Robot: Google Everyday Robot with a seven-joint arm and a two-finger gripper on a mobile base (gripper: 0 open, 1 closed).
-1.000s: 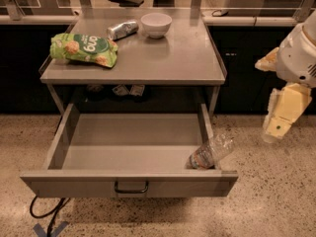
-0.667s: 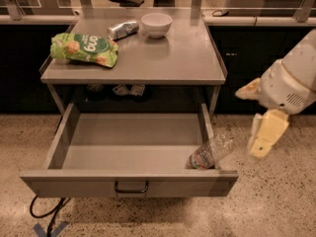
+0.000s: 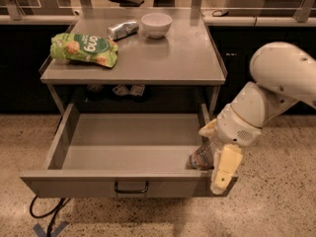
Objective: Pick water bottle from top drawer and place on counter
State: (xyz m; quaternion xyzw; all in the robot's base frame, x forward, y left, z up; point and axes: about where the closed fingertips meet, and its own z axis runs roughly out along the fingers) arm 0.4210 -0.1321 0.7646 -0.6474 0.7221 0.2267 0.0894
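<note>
The water bottle (image 3: 199, 158) lies in the front right corner of the open top drawer (image 3: 123, 142), its crinkled clear body partly hidden by my arm. My gripper (image 3: 215, 150) has come down over that corner. One pale finger (image 3: 225, 170) hangs at the drawer's front right edge and the other (image 3: 208, 129) sits behind the bottle, so they stand apart on either side of it. The counter (image 3: 163, 58) is right above the drawer.
On the counter lie a green snack bag (image 3: 84, 48) at the left, a shiny silver can (image 3: 122, 29) and a white bowl (image 3: 156, 23) at the back. Small items sit on a shelf under the counter (image 3: 129, 89). A black cable (image 3: 47, 212) lies on the floor.
My arm has swung left and down from beside the counter's right side to the drawer's front right corner. The gripper now straddles the bottle. The bottle has not moved.
</note>
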